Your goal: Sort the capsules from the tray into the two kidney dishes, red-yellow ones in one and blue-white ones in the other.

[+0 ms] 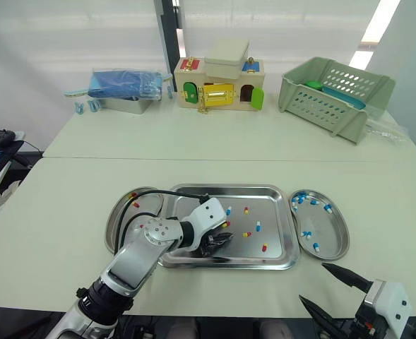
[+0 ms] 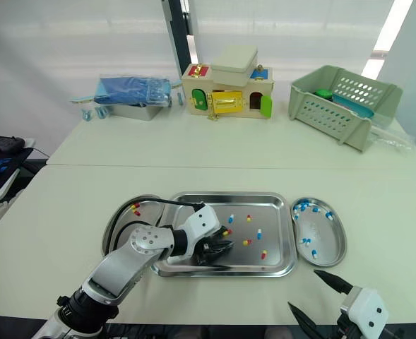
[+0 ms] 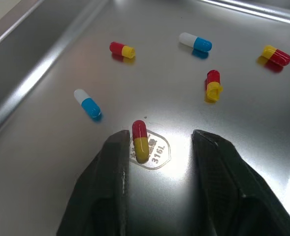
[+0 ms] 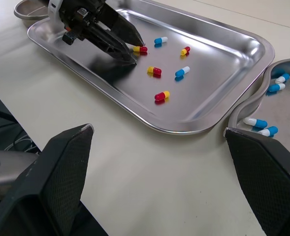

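Note:
A steel tray (image 1: 271, 201) holds several loose capsules, red-yellow (image 1: 246, 210) and blue-white (image 1: 258, 226). My left gripper (image 1: 220, 239) is down in the tray's near left part, open. A red-yellow capsule (image 3: 140, 141) lies on the tray floor between its fingertips, close to one finger (image 3: 116, 152), untouched as far as I can see. The left kidney dish (image 1: 113, 220) holds a few red-yellow capsules, the right kidney dish (image 1: 333, 239) several blue-white ones. My right gripper (image 1: 312, 282) hovers open and holding nothing over the table's near right edge, short of the right dish.
On the far table stand a toy house box (image 1: 220, 81), a green plastic basket (image 1: 335, 95) and a blue bag on a metal tray (image 1: 125, 88). A seam (image 1: 229, 159) divides the two tables. Bare tabletop (image 4: 149, 162) lies between my right gripper and the tray.

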